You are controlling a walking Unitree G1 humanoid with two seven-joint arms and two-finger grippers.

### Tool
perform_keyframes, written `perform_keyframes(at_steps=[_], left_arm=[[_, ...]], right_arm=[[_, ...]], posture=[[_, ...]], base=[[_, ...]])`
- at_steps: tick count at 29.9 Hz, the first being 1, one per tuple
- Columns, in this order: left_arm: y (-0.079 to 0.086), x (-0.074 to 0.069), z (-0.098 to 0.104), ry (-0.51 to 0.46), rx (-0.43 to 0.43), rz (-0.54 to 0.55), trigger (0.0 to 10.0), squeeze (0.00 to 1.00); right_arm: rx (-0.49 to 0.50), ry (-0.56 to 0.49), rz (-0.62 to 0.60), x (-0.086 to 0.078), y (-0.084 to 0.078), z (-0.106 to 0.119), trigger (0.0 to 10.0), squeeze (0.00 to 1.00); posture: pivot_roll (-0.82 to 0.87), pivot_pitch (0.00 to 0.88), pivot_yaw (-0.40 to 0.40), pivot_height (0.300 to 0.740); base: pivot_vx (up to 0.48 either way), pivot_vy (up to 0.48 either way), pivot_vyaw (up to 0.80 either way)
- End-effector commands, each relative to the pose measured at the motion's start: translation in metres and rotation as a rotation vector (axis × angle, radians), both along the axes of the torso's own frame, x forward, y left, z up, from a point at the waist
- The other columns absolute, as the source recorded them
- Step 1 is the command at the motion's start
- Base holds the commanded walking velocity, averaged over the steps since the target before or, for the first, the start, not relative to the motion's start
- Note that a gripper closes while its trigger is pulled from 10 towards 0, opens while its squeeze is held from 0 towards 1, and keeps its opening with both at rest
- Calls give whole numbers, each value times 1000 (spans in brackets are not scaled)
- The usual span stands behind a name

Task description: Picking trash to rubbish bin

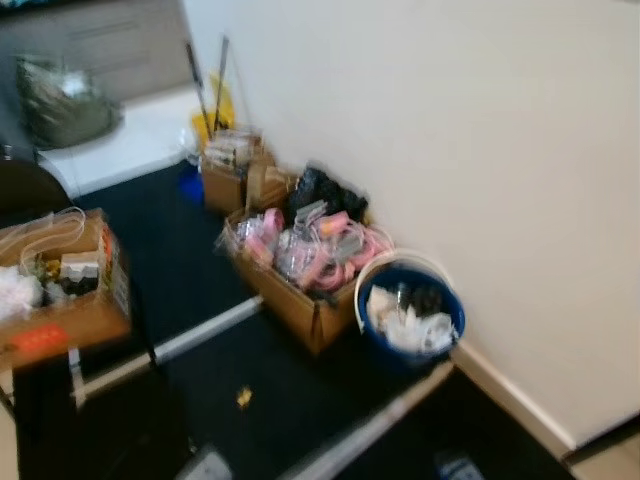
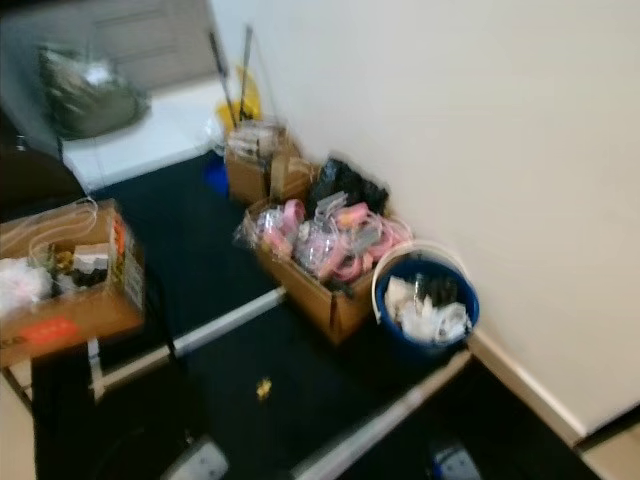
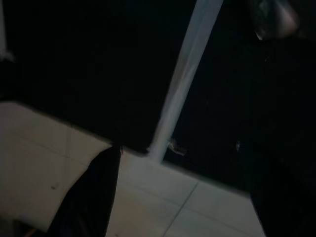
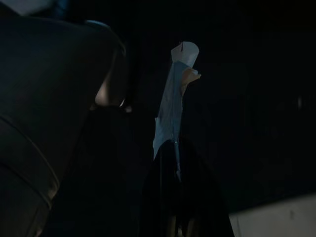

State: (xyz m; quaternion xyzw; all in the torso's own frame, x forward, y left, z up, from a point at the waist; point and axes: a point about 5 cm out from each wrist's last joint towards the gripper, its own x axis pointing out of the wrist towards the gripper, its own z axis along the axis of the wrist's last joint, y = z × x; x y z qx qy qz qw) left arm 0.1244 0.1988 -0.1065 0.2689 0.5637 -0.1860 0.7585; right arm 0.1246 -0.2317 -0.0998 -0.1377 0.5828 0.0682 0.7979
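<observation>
The right gripper [image 4: 177, 163] has its fingers pinched on a scrap of paper trash [image 4: 175, 98], so this looks like the carry step. The blue bin [image 1: 410, 310] sits by the wall beside a cardboard box [image 1: 300, 290]. Next up: walk over, then release above it. Left gripper [image 3: 182, 197] hangs with fingers wide.

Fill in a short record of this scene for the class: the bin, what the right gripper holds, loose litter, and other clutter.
bin: blue bucket by the wall, already holding white trash
right gripper: shut on a scrap of paper
loose litter: small yellow scrap on the dark floor
left gripper: open, above the floor
other clutter: cardboard box of pink items beside the bucket; another box to the left
</observation>
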Motion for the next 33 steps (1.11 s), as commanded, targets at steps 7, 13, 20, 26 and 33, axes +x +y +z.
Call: perform_keyframes(at_steps=[7,13,20,26,33], left_arm=[[1,-7,-2,23,0,8,10000,0],[2,-5,-1,20,-3,9,10000,0],[4,-7,-1,35,-10,27,10000,0],[6,-11,-2,46,-13,46,10000,0],[7,-13,-3,52,-12,58,10000,0]], right_arm=[[26,29,3,-8,7,-4,10000,0],[25,28,6,-8,7,-4,10000,0],[28,27,5,-8,8,-4,10000,0],[30,27,6,-8,8,-4,10000,0],[31,24,5,-8,8,-4,10000,0]], posture=[[-38,57,67,740],[-38,54,66,740],[-38,54,66,740],[-34,60,67,740],[-32,60,66,740]], base=[[0,0,725],[0,0,725],[0,0,725],[0,0,725],[0,0,725]])
